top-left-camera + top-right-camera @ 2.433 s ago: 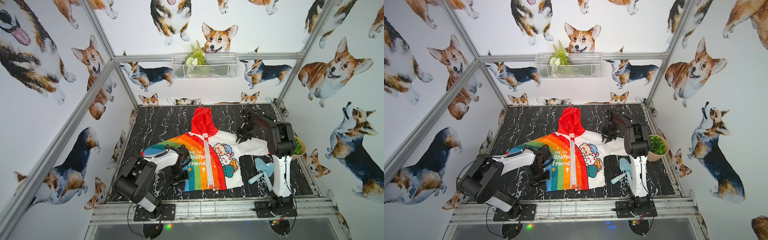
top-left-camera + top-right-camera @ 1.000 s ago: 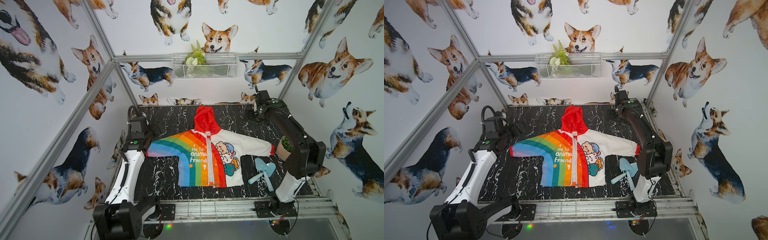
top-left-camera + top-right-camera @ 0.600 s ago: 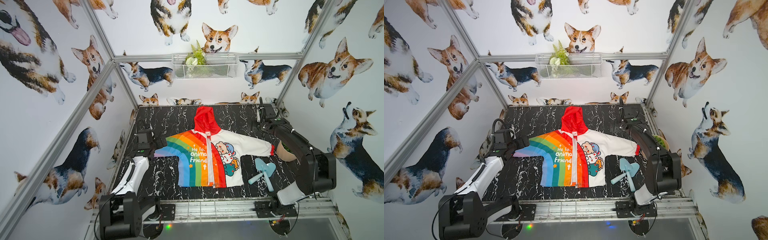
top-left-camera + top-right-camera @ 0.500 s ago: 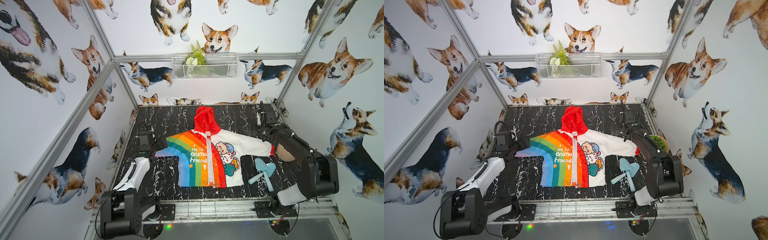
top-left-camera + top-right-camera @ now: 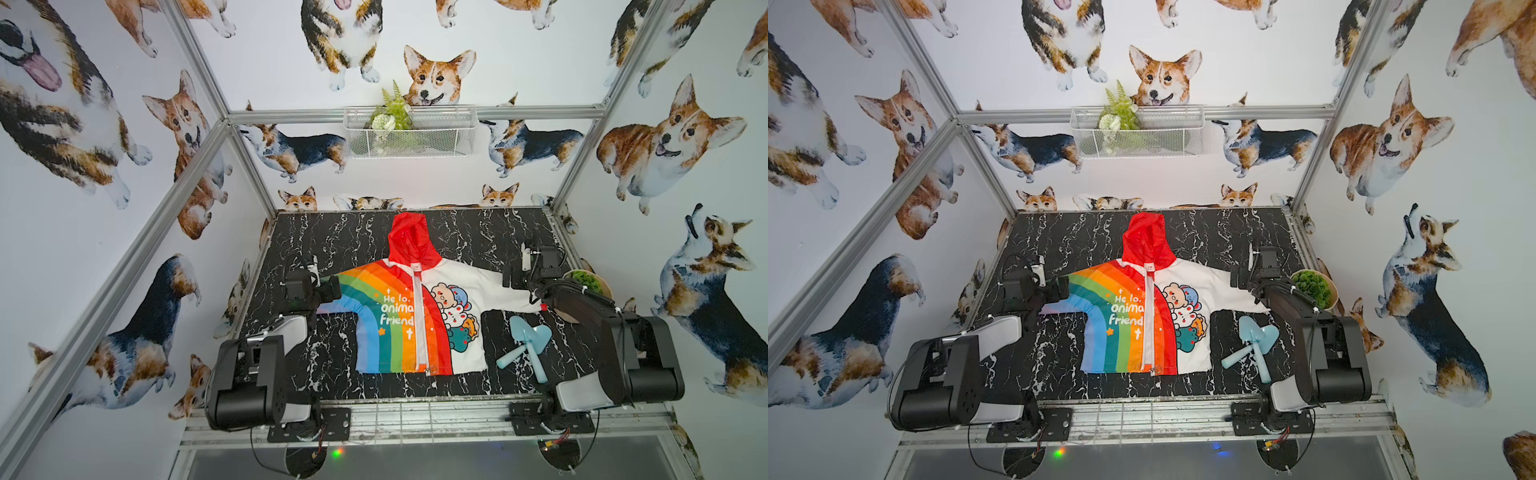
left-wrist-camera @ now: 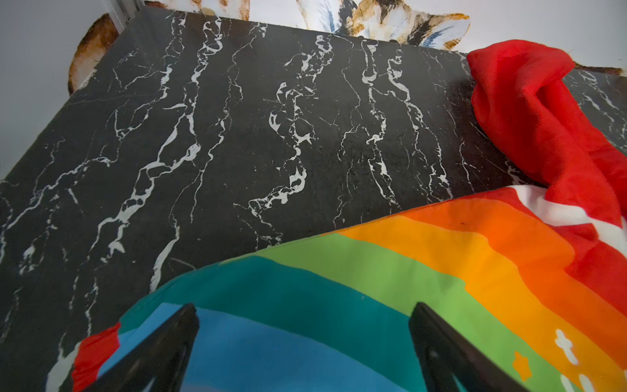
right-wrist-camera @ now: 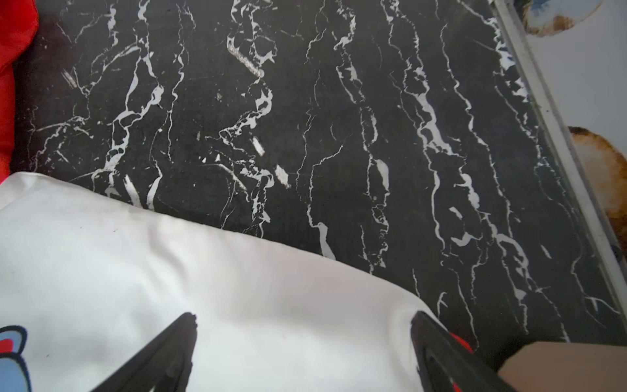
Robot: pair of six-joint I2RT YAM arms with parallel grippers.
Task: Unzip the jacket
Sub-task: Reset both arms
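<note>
Left pincer [image 6: 305, 309] and right pincer [image 7: 304, 316] gape over jacket [image 5: 390, 332] sleeves; trowels [image 5: 528, 332] and potted plant [image 5: 587, 281] seemingly crowd right arm [image 5: 582, 305].

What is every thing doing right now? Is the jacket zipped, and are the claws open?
jacket: lying flat, sleeves spread, zipper undone.
left claw: open, over the rainbow sleeve, holding nothing.
right claw: open, over the white sleeve, holding nothing.
blue toy shovels: lying crossed on the table.
potted plant: upright at the table's edge.
</note>
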